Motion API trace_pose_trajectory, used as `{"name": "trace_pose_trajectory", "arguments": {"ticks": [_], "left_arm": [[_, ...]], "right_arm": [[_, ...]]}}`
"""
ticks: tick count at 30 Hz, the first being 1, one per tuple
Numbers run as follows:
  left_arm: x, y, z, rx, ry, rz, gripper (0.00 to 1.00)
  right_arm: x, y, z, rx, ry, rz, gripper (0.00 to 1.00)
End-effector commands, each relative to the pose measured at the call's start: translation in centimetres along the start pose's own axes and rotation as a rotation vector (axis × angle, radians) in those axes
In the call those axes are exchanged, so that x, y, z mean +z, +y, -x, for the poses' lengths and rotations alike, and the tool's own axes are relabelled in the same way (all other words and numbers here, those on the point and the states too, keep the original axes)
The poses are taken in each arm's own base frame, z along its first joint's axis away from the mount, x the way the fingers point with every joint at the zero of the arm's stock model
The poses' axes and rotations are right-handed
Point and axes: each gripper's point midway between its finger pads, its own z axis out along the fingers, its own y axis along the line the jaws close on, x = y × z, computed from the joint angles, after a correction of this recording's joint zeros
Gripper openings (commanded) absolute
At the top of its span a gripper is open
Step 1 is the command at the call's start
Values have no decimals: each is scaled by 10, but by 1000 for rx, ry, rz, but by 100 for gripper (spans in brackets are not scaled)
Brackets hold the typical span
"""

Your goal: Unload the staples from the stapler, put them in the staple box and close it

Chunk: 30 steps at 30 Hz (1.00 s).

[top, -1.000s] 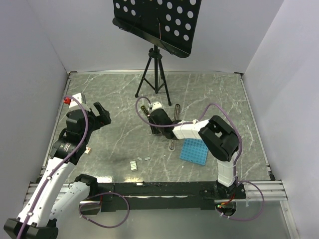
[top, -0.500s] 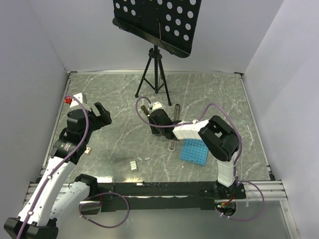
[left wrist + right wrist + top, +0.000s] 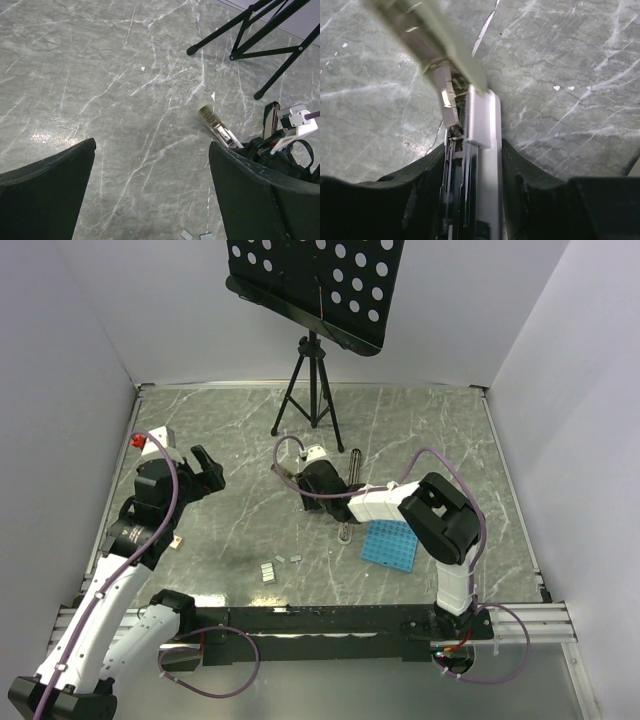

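In the top view we see the left tool [image 3: 210,472] over the left part of the grey marbled tabletop [image 3: 430,430], its two fingers spread wide with nothing between them. The right tool [image 3: 303,480] reaches to the middle and pinches the small slim silvery-cream metal stapler [image 3: 287,471], which juts out toward the far left. Tiny silvery-grey strips of staples [image 3: 268,571] lie on the tabletop near the front edge, well apart from the stapler. A blue perforated rectangular tray [image 3: 390,543] lies beside the right arm.

In the left wrist view we see the left tool [image 3: 152,145] gaping, with only bare tabletop between its dark fingers [image 3: 47,200]. The stapler [image 3: 218,129], blurred at its tip, sticks out of the right tool. Two strips of staples [image 3: 186,234] show at the bottom edge.

In the right wrist view we see the stapler [image 3: 480,115] clamped between the fingers of the right tool [image 3: 472,150]. Its upper arm is hinged open, tilted up to the upper left, and blurred.
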Motion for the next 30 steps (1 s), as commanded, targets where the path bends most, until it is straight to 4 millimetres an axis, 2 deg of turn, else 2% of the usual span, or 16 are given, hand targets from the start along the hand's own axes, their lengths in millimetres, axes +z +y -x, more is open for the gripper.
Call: {"name": "trace_pose_trajectory", "arguments": {"ticks": [1,3,5,8,11,14,17,18,19,22,23,25,26,30], "left_arm": [[2,-9,11,7,-32,-35,99],[3,-9,10,8,-27,-35,99],[3,-9,10,7,-25,-35,99],[3,-10,9,6,-21,-40,99],[5,-13,5,15,-9,-58,99],[9,-16,0,21,14,-72,99],[13,-33,-12,56,69,-174,99],[12,-47,-16,63,88,-253,98],[13,-51,-22,86,111,-288,98],[15,-66,-36,121,183,-378,94],[17,-67,-41,131,205,-390,93],[17,-74,-45,157,222,-439,92],[19,-73,-48,159,234,-439,92],[17,-80,-52,189,270,-481,95]], "right_arm": [[-9,-2,15,12,-50,3,51],[-10,-1,15,5,-55,17,48],[-11,1,14,-8,-57,34,38],[-12,1,15,-4,-61,34,36],[-14,4,16,-12,-73,61,18],[-18,8,17,0,-71,83,16],[-26,17,25,58,-78,172,15],[-31,20,32,82,-89,210,15],[-37,30,32,109,-77,278,14],[-54,32,52,157,-113,368,10],[-67,38,62,160,-132,430,8],[-82,43,68,182,-136,499,7],[-97,50,76,185,-144,573,6],[-126,54,92,227,-144,731,6]]}}
